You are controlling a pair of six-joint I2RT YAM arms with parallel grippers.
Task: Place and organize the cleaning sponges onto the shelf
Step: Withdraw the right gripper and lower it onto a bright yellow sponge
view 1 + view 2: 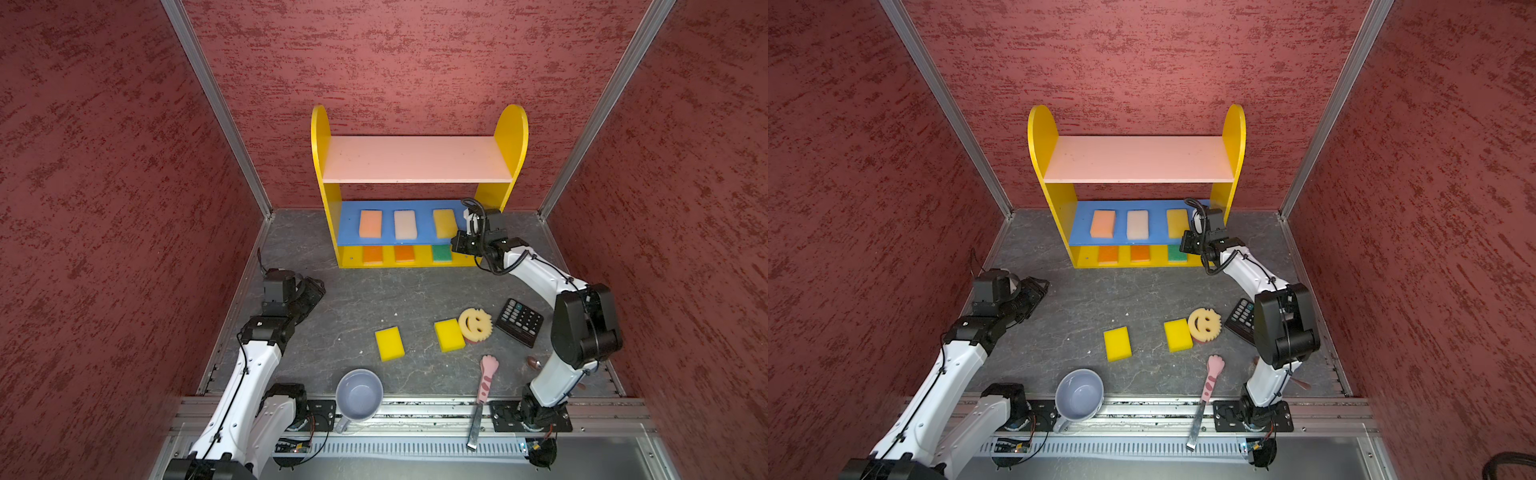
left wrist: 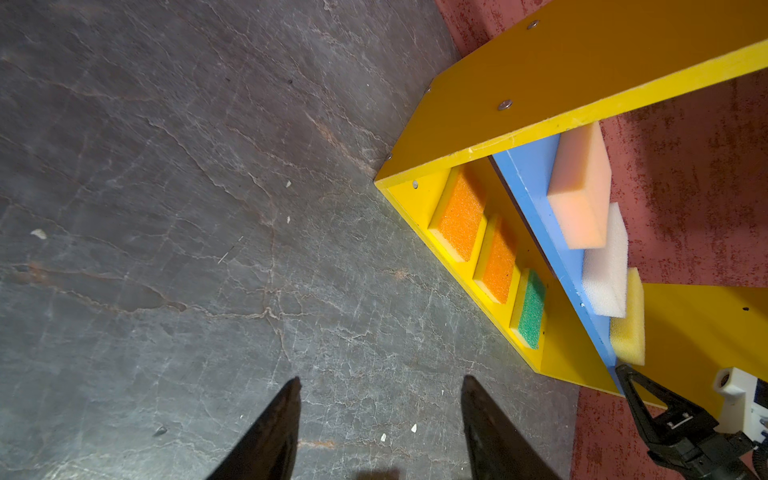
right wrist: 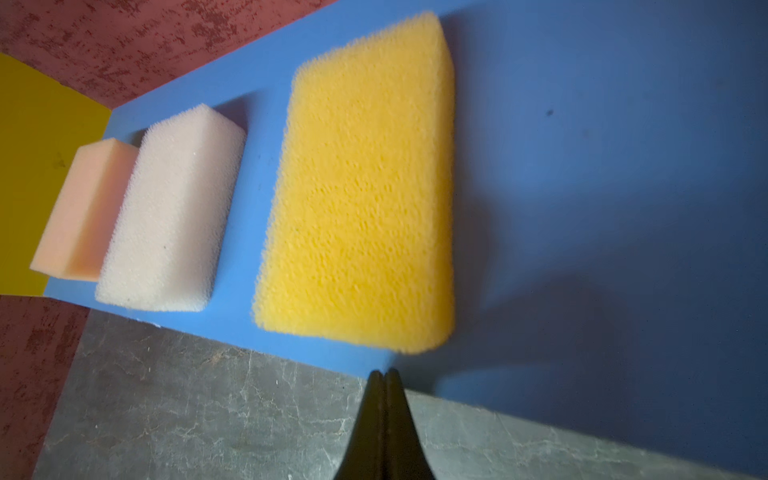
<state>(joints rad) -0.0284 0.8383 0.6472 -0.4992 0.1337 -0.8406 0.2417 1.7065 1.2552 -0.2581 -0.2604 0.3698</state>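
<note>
Right fingers (image 3: 376, 419) sit pinched together, empty, just beside the yellow sponge (image 3: 361, 187); left fingers (image 2: 270, 432) hang parted, empty. It looks light, squashy: grip across its width.

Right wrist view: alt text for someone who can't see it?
The shut right gripper points at a yellow sponge lying flat on the shelf's blue board, holding nothing. A pale pink sponge and a peach sponge lie beside it in a row.
</note>
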